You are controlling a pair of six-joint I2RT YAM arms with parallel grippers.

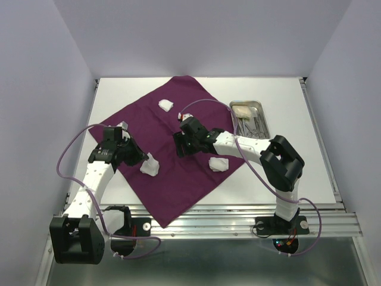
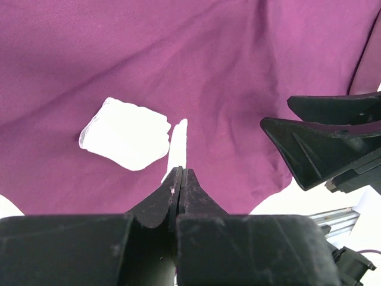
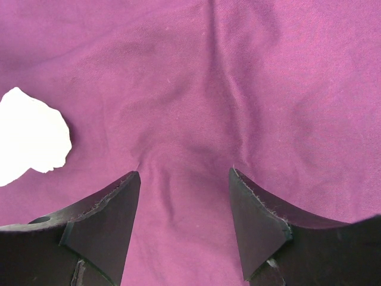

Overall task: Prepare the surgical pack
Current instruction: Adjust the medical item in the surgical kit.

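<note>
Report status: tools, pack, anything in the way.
Left tool shut, apparently pinching white gauze strip. Right tool open over bare purple cloth. Tray off-cloth, instruments inside. Nothing in the way seen.

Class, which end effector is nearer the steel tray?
Right. The right end effector is over the middle of the purple cloth, left of the steel tray; the left end effector is farther left, beside a gauze wad.

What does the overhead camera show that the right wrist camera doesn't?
Only overhead: the steel tray holding instruments, the left arm, and the whole table. Only right wrist: the right gripper close up, jaws open, with fine creases beneath. Both: the purple cloth and a white gauze wad.
</note>
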